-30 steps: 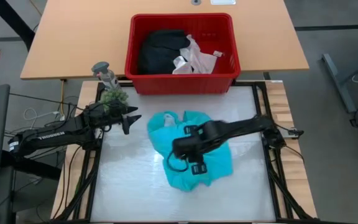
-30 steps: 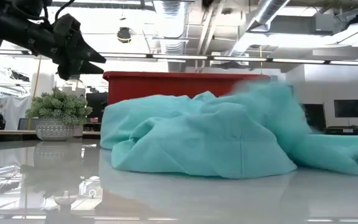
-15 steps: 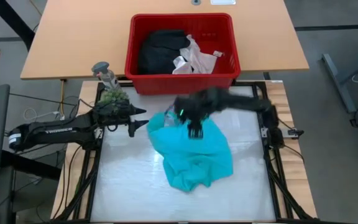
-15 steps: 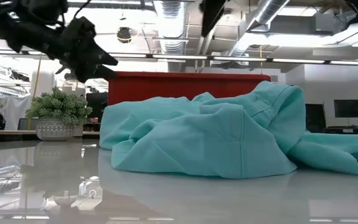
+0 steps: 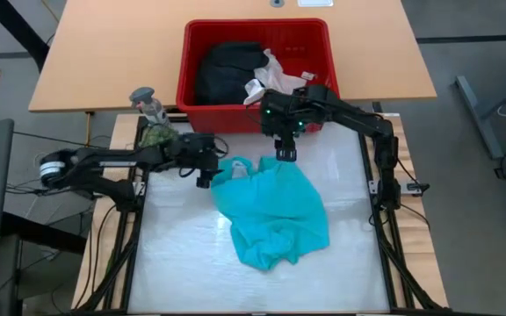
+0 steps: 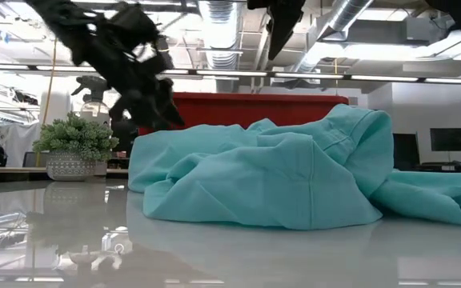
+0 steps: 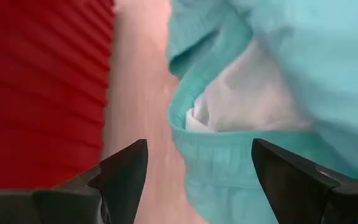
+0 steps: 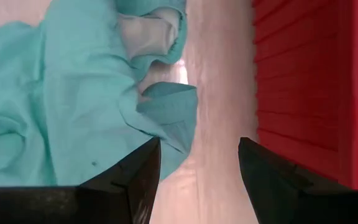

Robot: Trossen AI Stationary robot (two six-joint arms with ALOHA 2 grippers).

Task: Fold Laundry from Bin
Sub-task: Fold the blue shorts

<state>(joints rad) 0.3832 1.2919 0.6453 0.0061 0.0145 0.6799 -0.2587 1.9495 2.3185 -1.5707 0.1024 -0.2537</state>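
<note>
The teal garment (image 5: 271, 211) lies crumpled on the white table top, and its underside rests on the table (image 6: 254, 184). My left gripper (image 5: 207, 171) is low at the garment's far-left corner. It is open, with a finger on either side of a teal hem (image 7: 191, 134) and touching nothing. My right gripper (image 5: 285, 151) hangs open above the garment's far edge, just in front of the red bin (image 5: 257, 116). In the bin lie a black garment (image 5: 227, 72) and a white lacy top (image 5: 275, 81).
A small potted plant (image 5: 158, 133) and a spray bottle (image 5: 148, 101) stand at the table's far-left corner, close behind my left arm. The bin's slotted front wall (image 8: 303, 93) is right beside my right gripper. Bare white table (image 5: 191, 272) lies near the front edge.
My right gripper has risen from over the teal garment's middle and swung toward the far edge, up to the bin's front wall. The garment's raised right part has settled. My left gripper has moved right and down to the garment's far-left corner and has rolled about its own line.
</note>
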